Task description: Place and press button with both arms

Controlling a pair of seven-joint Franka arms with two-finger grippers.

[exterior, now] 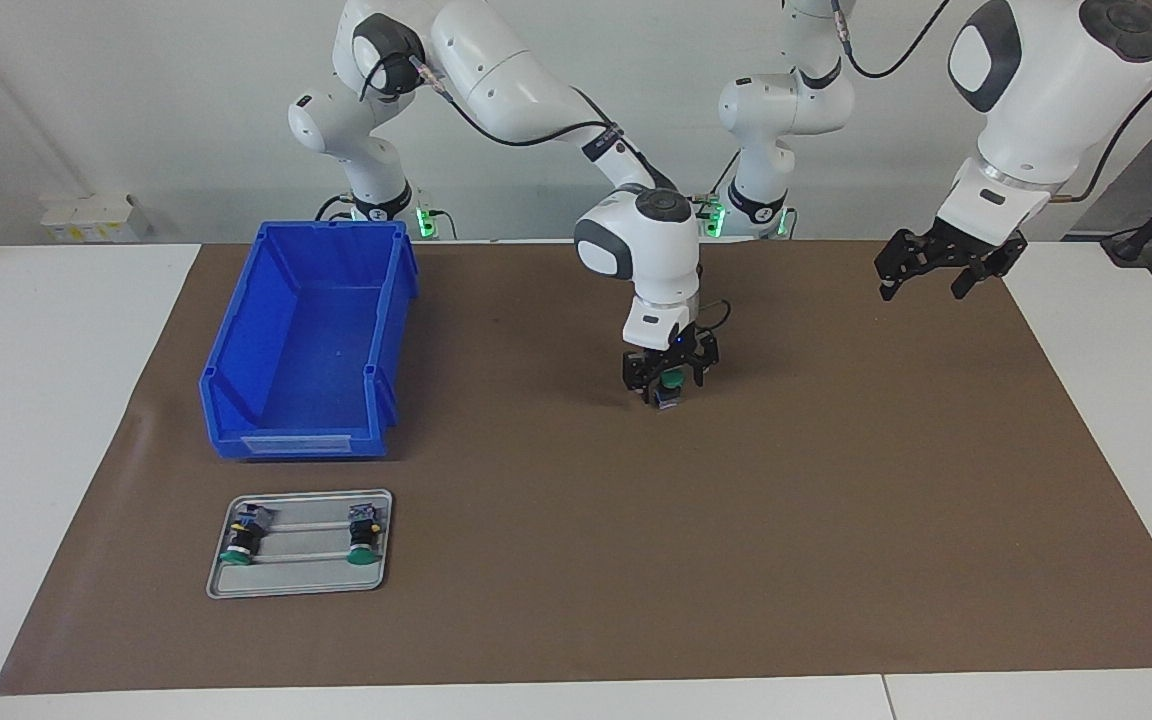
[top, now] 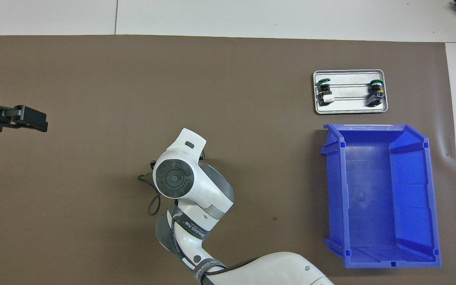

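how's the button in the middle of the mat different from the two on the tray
The middle button stands upright on the mat between the right gripper's fingers, green cap up. The two tray buttons lie on their sides, nothing touching them. All three look alike.

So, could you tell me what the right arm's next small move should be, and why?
Probably close the right gripper on the button. Its fingers look open around the button, which stands on the brown mat mid-table. That would give the right arm a hold on the button.
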